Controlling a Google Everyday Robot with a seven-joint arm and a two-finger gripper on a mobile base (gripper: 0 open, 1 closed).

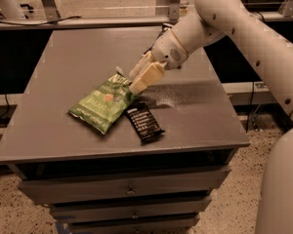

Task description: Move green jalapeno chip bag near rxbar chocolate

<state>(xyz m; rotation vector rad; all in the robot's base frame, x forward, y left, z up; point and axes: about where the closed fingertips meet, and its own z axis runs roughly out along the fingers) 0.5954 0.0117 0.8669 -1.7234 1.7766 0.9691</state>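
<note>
The green jalapeno chip bag lies on the grey table, left of centre, with its upper right corner slightly raised. The rxbar chocolate, a flat black wrapper with white text, lies just to the right of the bag's lower edge, almost touching it. My gripper comes down from the upper right and its cream tip sits at the bag's upper right corner, just above the bar's top end.
The table is the top of a drawer cabinet; its front edge is close below the bar. My white arm spans the right side of the view. A metal frame stands behind the table.
</note>
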